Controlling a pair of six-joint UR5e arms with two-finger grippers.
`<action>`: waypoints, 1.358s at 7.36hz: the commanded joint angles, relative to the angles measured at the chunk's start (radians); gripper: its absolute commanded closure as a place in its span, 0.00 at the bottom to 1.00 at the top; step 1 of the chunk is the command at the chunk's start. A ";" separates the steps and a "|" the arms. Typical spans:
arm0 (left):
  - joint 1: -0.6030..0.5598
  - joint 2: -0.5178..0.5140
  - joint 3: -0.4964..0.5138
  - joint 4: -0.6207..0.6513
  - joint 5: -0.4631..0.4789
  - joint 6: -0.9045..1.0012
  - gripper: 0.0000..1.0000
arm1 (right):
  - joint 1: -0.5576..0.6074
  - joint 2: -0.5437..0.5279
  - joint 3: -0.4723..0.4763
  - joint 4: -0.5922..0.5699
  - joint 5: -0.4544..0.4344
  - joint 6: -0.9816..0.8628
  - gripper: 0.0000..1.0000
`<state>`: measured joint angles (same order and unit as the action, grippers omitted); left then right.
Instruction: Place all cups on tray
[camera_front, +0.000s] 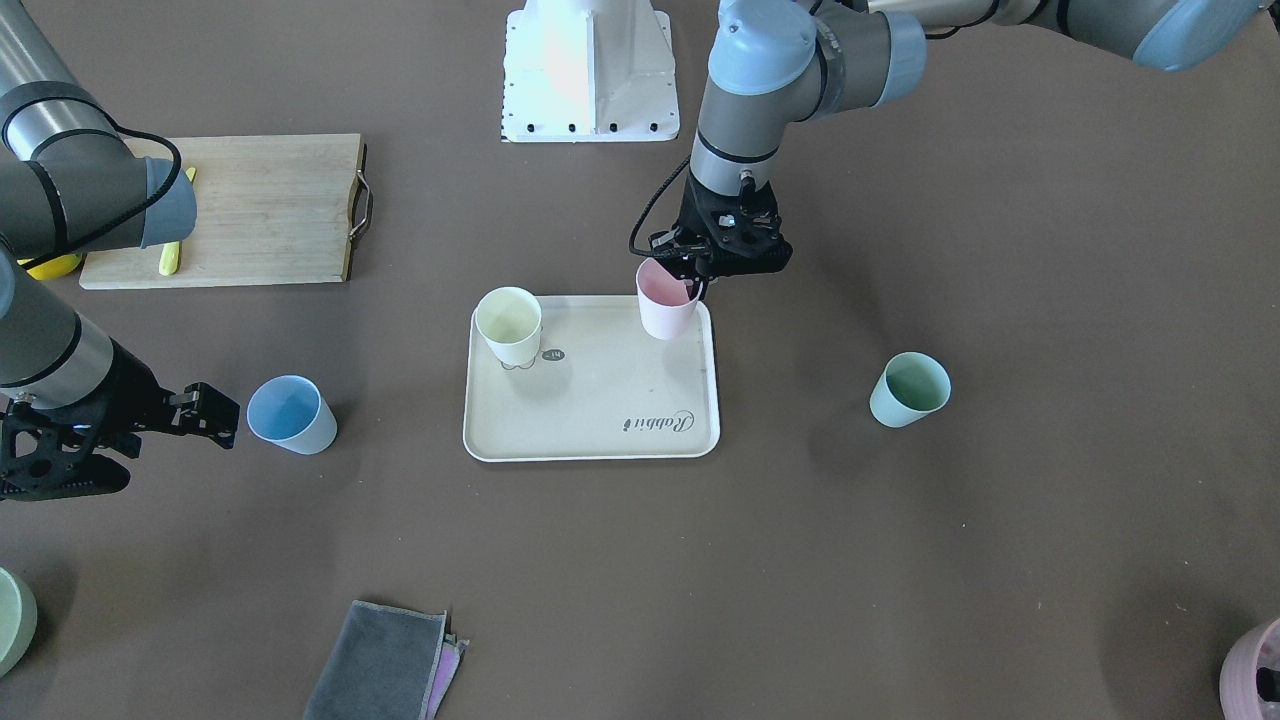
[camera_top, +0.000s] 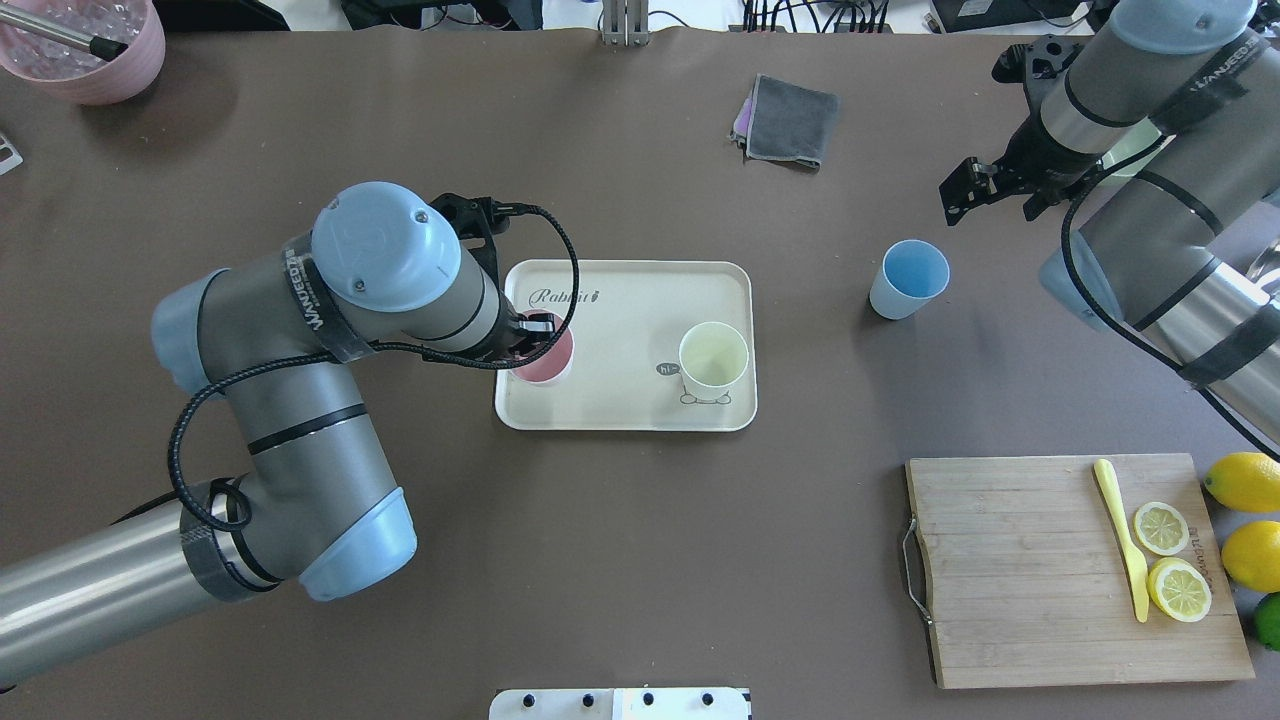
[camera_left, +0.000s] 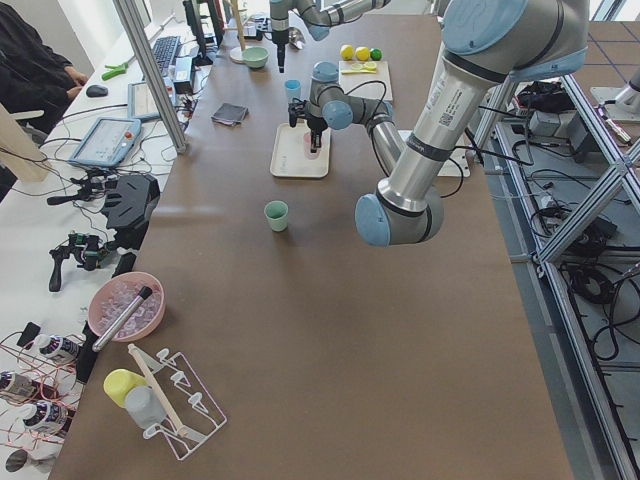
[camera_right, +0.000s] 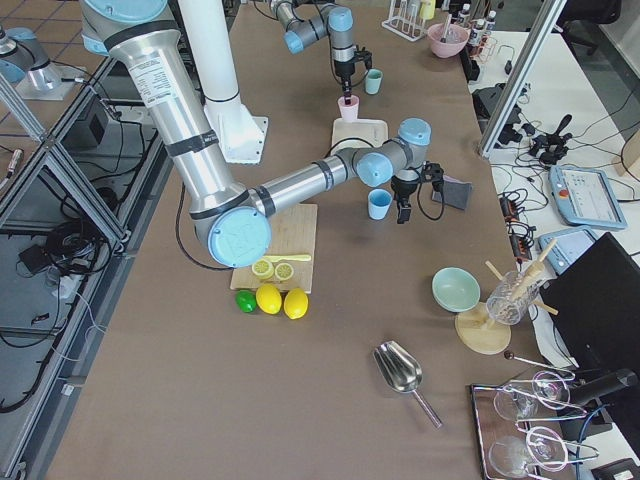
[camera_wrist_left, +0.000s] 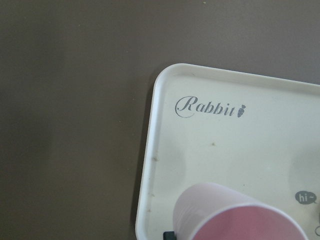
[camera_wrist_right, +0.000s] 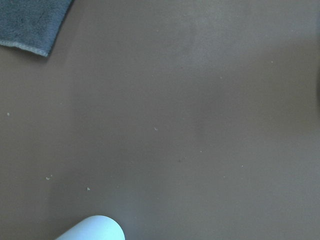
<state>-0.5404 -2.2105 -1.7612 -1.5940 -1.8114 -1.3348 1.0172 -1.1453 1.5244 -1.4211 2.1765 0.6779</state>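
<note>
**Left arm, placement of the second cup.** The left gripper (camera_front: 700, 278) is closed on the wall of the pale pink tapered plastic cup (camera_front: 665, 310). One finger is inside the mouth and the other is outside, at the rim edge on the left arm's side. The cup hangs straight below the claw with its long axis upright and its mouth up.

Its base lies within the raised rim of the cream-beige rectangular tray (camera_front: 600, 400), in the corner nearest the robot on the left arm's side. The wrist view shows the tray floor under the cup, but it cannot be told whether the base touches it. The coming release probably depends on this vertical gap, not on any sideways offset.

The pale yellow cup (camera_front: 510, 325) stands upright in the neighbouring robot-side corner, well apart from the pink one.

Two cups stand off the tray on the brown tabletop (camera_front: 1000, 550):
- The mint green cup (camera_front: 908, 390) is on the left arm's side.
- The light blue cup (camera_front: 292, 413) is just beside the right gripper (camera_front: 212, 412), whose jaws appear spread and empty.
</note>
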 joint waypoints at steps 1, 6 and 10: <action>0.033 -0.050 0.084 -0.015 0.047 -0.023 1.00 | -0.020 -0.002 -0.007 0.010 0.000 0.014 0.00; 0.023 -0.055 0.137 -0.057 0.070 -0.007 0.05 | -0.106 -0.030 0.046 0.011 -0.012 0.115 0.00; 0.005 -0.061 0.073 -0.049 0.061 0.040 0.02 | -0.146 -0.060 0.049 0.071 -0.069 0.115 0.99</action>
<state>-0.5211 -2.2712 -1.6508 -1.6476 -1.7437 -1.3226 0.8743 -1.2040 1.5679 -1.3775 2.1096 0.7932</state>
